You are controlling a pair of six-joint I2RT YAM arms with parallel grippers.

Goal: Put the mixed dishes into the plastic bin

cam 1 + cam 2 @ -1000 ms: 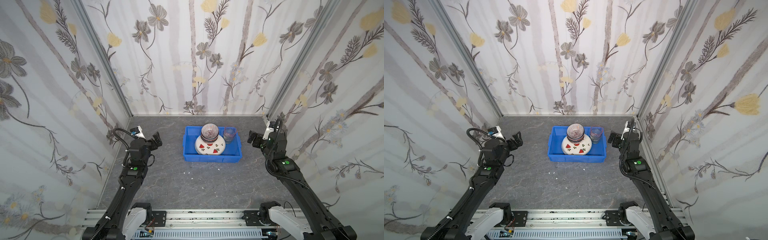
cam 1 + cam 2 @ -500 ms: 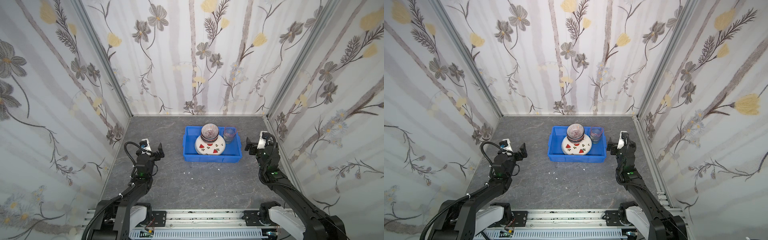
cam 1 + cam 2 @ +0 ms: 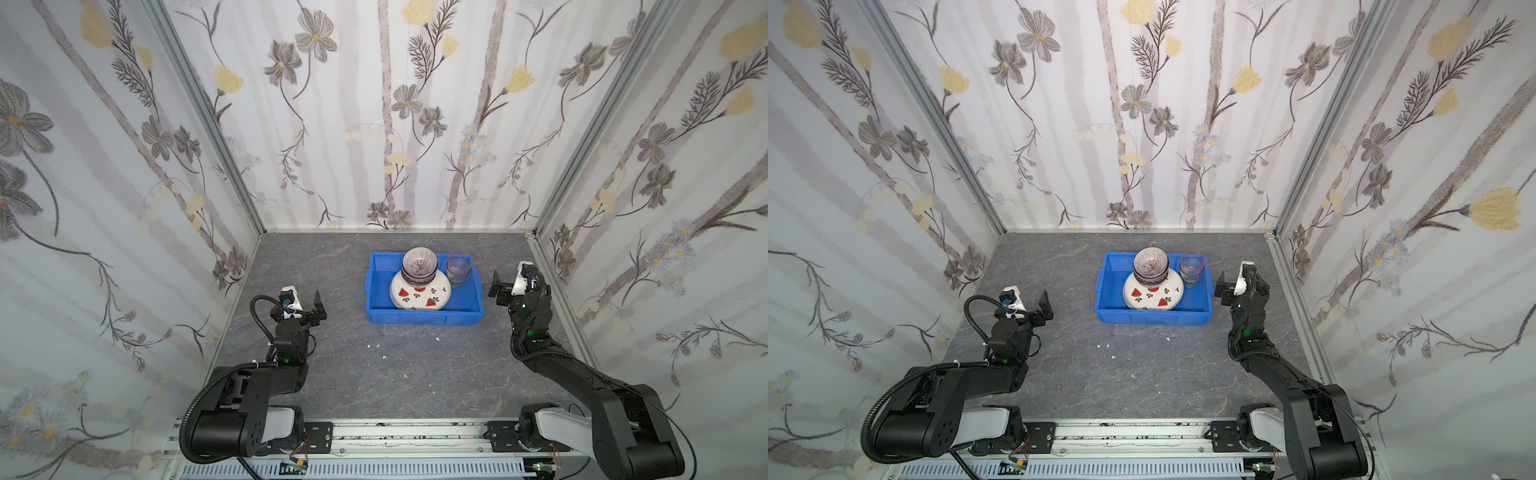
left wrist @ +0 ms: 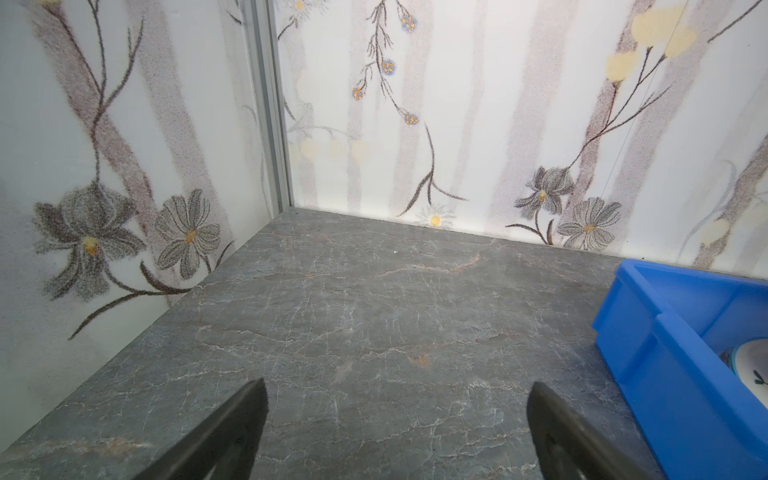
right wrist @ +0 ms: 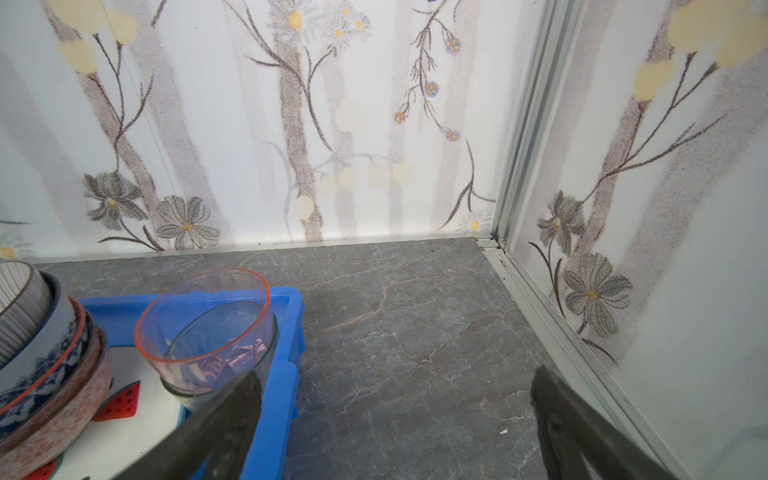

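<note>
Both top views show your left gripper [image 3: 309, 309] low over the grey table [image 3: 415, 374]. Its two fingers [image 4: 232, 424] are wide apart with nothing between them. The blue bin [image 3: 424, 319] sits off to its inner side, a little way from it. Your right gripper [image 3: 500, 291] is just beside the other end of the bin, not touching it. Its fingers are wide apart too and hold nothing. Inside the bin lies the watermelon plate [image 3: 419, 295]. A stack of bowls [image 3: 419, 266] sits on the plate, with a stripy bowl on top. The see-through cups [image 3: 459, 270] stand at the bin end closest to your right gripper. Your right wrist view shows one cup inside the other, close by one finger.
</note>
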